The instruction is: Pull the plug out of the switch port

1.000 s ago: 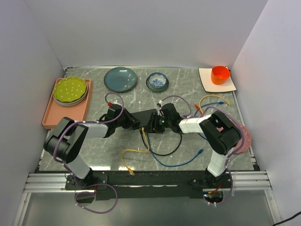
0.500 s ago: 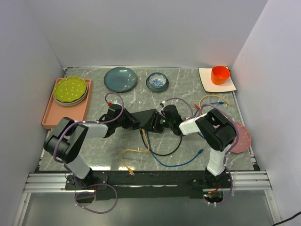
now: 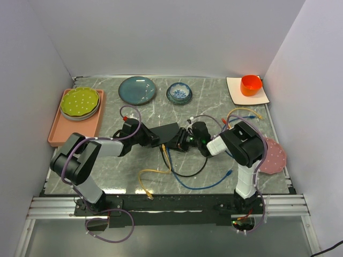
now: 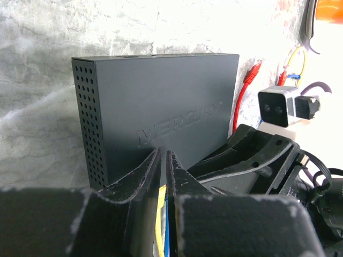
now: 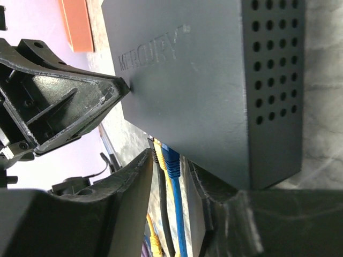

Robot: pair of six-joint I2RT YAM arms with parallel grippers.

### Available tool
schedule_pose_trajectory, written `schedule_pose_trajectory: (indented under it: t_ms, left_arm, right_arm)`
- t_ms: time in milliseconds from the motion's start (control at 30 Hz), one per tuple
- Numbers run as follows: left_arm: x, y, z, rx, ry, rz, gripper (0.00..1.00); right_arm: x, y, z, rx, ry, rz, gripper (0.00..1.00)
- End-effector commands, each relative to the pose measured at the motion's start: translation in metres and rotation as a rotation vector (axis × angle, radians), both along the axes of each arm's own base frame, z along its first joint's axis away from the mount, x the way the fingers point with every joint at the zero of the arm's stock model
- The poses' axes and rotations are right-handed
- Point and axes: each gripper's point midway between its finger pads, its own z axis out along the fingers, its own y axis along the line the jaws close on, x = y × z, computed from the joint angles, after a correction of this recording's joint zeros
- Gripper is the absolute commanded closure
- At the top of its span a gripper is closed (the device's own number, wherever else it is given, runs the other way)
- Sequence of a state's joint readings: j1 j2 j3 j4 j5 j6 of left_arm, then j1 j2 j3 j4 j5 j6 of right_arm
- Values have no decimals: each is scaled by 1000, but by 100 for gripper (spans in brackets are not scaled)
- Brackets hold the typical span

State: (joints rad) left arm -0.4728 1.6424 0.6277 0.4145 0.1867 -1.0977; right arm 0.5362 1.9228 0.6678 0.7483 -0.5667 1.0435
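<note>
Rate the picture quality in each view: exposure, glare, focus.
Top external: even, soft light, sharp throughout, faint shadows on the table. Left wrist: the switch and its embossed lettering are crisp, the left claw in front is dark and blurred, the upper right background is blown out white. Right wrist: switch sharp, right claw soft and underlit.

switch [image 3: 167,131] x1, tray [image 3: 68,131] x1, bowl [image 3: 178,92] x1, cup [image 3: 251,84] x1; plates x4: teal plate [image 3: 137,89], green plate [image 3: 80,101], pink plate [image 3: 274,156], white plate [image 3: 237,97]; cables [image 3: 209,186] at least 4
</note>
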Motion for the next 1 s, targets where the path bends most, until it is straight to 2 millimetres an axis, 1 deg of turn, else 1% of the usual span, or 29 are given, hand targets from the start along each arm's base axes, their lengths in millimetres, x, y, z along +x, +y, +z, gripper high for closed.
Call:
schedule_pose_trajectory:
  t_ms: [0,167,300,567,767,967]
  left_arm:
    - [-1,1,-9,19,27,11,83]
    - [-1,1,-9,19,27,11,83]
    - [-2,2,-10,19,29,12,83]
    - [-5,1,-9,21,23,8,83]
    - [-6,-1,-10,22,23,3,83]
    - [-7,-1,-10,24,23,3,83]
  right_arm:
    - [1,-7,-15,-3,44,-30,63]
    - [3,-8,-15,46,72,-55,63]
    - [6,-4,-10,89,94,-72,63]
    - [12,-2,-4,104,108,-87,69]
    - [12,-1,-5,119,133,-101,74]
    - [10,-1,-8,114,135,-93,84]
